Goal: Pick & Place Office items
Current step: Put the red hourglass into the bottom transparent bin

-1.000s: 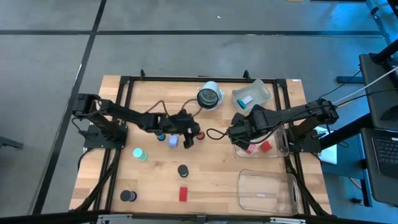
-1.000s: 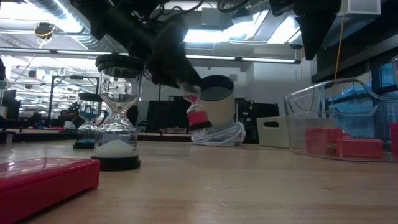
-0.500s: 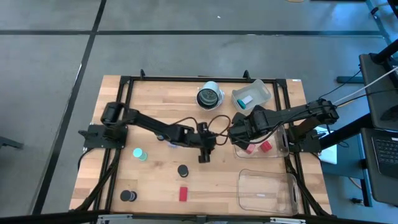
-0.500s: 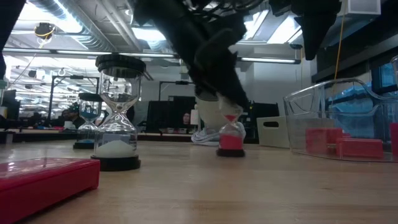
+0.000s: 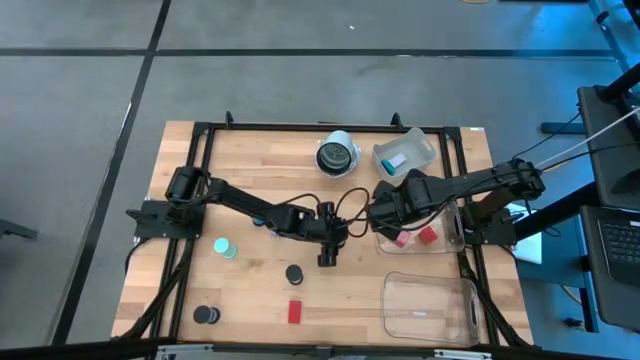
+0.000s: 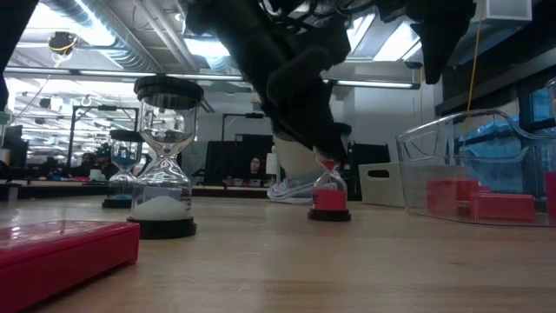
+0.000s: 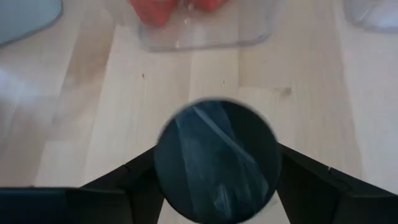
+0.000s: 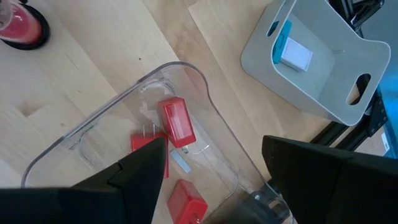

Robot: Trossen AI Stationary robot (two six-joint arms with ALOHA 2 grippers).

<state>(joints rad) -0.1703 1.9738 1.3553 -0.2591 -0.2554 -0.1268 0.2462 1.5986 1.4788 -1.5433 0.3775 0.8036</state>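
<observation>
From above we see only a dark disc in the left pincer [image 5: 327, 258]; low view shows a red-sand hourglass [image 6: 329, 193] standing on the counter [image 6: 347, 261], being released. Right pincer [image 8: 211, 165] hangs open over the clear bin [image 8: 99, 130].

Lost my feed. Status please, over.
Left tool releasing red hourglass, base on table. Right tool open, above clear bin holding red blocks. Path between looks clear.
</observation>
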